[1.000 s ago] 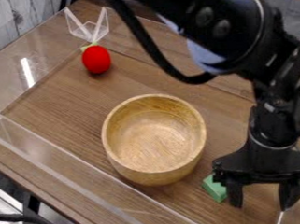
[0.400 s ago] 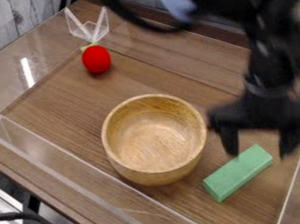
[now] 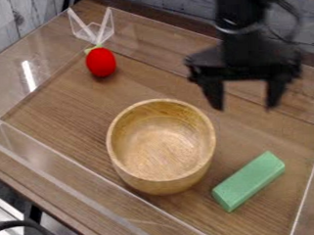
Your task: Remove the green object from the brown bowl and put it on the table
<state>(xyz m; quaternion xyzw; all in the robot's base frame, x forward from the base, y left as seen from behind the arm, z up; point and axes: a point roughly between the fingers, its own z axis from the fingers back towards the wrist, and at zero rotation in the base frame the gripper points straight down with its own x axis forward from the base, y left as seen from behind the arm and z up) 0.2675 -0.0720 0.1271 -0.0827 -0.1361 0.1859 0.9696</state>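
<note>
Green block out of the bowl, lying on the wood

The red ball (image 3: pixel 101 62) sits at eleven o'clock from the brown bowl (image 3: pixel 161 146); the claw (image 3: pixel 244 98), spread, hangs above the table (image 3: pixel 68 118) at one o'clock. The green block (image 3: pixel 249 181) lies flat at four o'clock, just beside the bowl; a low return swing could knock the block or clip the bowl's rim.
</note>
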